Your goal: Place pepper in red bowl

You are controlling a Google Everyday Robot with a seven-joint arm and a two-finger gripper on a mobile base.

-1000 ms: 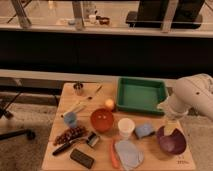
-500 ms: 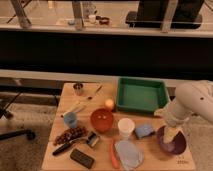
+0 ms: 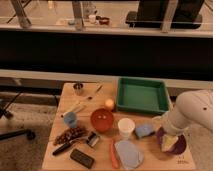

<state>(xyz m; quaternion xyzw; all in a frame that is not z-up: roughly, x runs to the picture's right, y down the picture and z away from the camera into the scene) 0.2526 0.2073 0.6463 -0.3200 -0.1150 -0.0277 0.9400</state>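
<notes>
Orange-red pepper (image 3: 114,153) spotted at table (image 3: 151,156) front, near red bowl (image 3: 102,120); probably light, stiff, slick, so pinch across mid-length. End effector (image 3: 169,136) hovering over purple bowl (image 3: 178,148), well apart; cannot tell its grip.

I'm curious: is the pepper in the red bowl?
Out: pepper lies on the table near the red bowl; gripper is over the purple bowl.

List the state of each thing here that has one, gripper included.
pepper: lying flat on the table, in front of the red bowl, not in it.
red bowl: upright, nothing visible inside.
white cup: upright.
green tray: empty.
purple bowl: upright, nothing visible inside.
gripper: low over the purple bowl, away from the pepper.
</notes>
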